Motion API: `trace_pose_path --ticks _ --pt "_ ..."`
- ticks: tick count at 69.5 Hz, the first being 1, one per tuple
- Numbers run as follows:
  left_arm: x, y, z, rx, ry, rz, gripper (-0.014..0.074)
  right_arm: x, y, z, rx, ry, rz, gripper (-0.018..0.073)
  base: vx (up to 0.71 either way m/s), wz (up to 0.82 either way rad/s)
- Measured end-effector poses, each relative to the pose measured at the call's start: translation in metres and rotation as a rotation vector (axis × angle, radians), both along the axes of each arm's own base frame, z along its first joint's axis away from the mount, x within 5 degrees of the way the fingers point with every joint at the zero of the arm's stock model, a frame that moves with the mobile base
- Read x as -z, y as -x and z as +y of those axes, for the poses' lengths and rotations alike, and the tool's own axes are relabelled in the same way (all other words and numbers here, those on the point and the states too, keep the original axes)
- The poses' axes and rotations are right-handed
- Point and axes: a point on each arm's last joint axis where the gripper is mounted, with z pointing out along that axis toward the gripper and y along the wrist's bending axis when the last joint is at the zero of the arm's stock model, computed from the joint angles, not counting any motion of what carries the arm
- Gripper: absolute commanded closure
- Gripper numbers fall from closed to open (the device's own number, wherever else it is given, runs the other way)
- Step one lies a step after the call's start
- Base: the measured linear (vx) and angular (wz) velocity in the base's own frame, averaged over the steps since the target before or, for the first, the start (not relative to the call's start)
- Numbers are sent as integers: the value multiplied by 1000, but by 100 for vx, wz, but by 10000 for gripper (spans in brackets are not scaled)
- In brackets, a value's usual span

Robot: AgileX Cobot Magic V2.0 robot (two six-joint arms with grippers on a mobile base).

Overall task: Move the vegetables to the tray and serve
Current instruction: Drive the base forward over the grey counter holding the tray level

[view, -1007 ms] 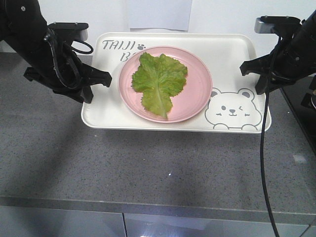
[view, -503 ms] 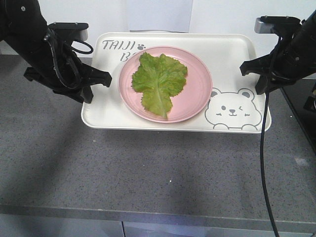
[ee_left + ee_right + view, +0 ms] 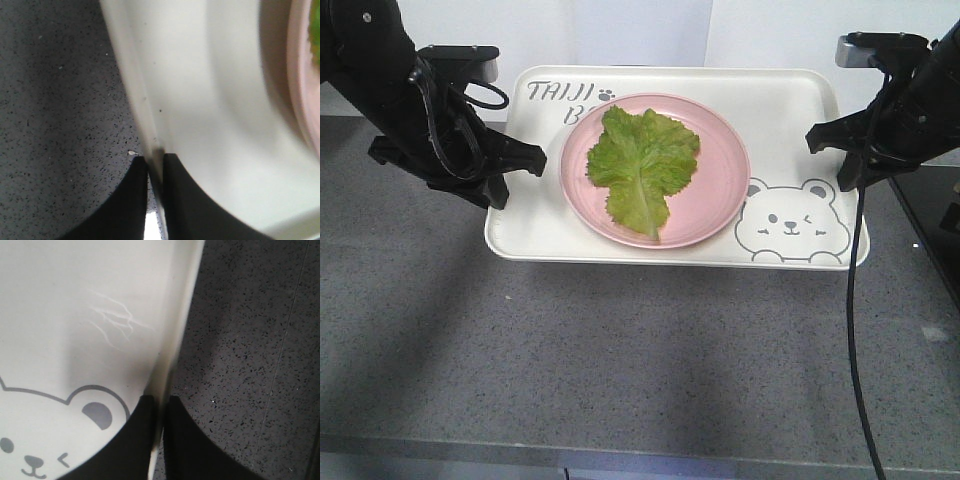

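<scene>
One green lettuce leaf (image 3: 642,165) lies on the round pink plate (image 3: 720,190), which sits on the cream tray (image 3: 790,110) with the bear face. My left gripper (image 3: 505,175) is shut on the tray's left rim, and in the left wrist view (image 3: 155,157) its black fingers pinch the rim (image 3: 145,100); the plate's edge (image 3: 300,75) shows at the right. My right gripper (image 3: 845,160) is shut on the tray's right rim, and in the right wrist view (image 3: 160,399) its fingers pinch the rim beside the bear's ear (image 3: 97,415).
The grey speckled counter (image 3: 620,350) lies under and in front of the tray. A white wall (image 3: 770,30) stands behind it. A black cable (image 3: 855,330) hangs from my right arm. A dark surface (image 3: 935,215) lies at the far right.
The counter's front edge has slid down and almost out of the view. The tray, the plate and both grippers keep the same place in the frame.
</scene>
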Motion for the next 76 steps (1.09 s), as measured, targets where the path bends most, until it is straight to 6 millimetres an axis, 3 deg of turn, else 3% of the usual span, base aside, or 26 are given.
trace_pose_path --ticks 76 --pt "0 0 0 0 0 0 602 0 0 0 0 0 0 565 3 0"
